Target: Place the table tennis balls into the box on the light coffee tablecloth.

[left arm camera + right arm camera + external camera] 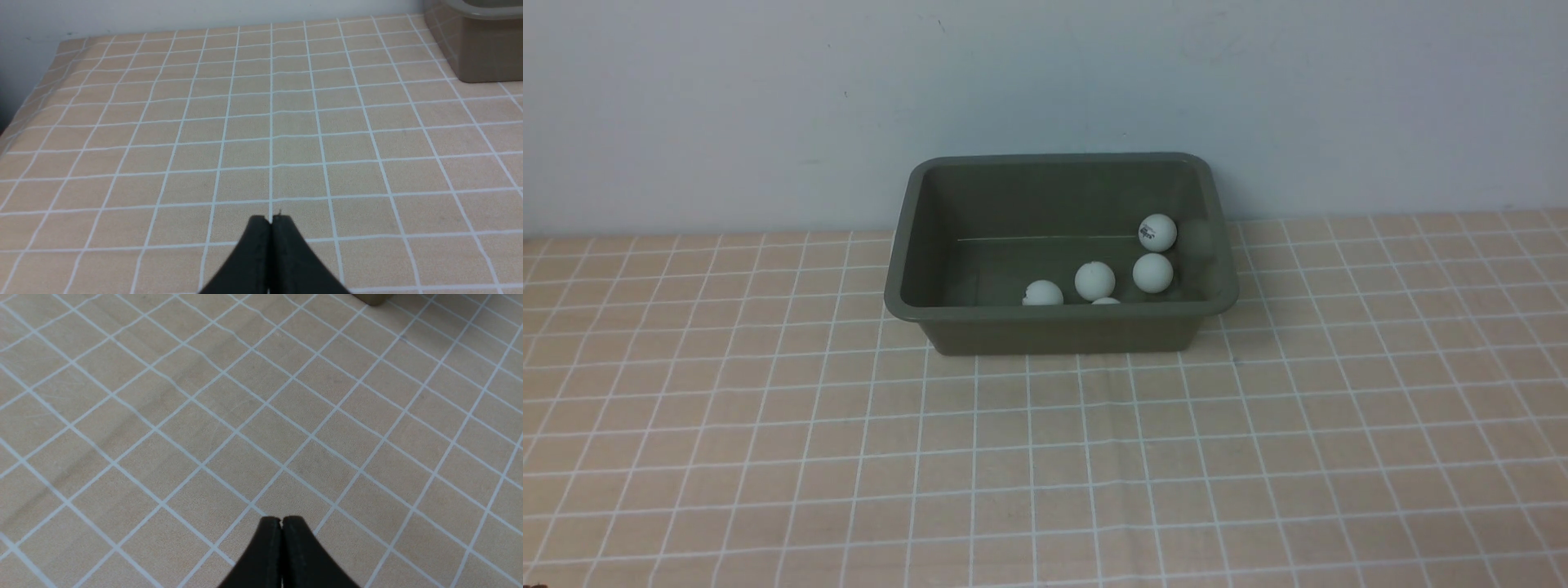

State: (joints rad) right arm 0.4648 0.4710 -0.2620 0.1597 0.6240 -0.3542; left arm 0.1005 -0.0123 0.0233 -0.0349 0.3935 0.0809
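The olive-green box [915,245] stands on the light coffee tablecloth [1045,457] near the back wall. Several white table tennis balls lie inside it: one with a dark logo [1157,232], one below it [1152,273], one in the middle [1094,280], one at the front wall [1042,293], and one mostly hidden by the front rim [1106,301]. Neither gripper shows in the front view. My left gripper [270,220] is shut and empty over bare cloth; a corner of the box [482,45] shows there. My right gripper [281,520] is shut and empty over bare cloth.
A pale wall [1045,82] rises just behind the box. The cloth's edge and a dark drop [6,106] show in the left wrist view. A small piece of the box corner [374,298] shows in the right wrist view.
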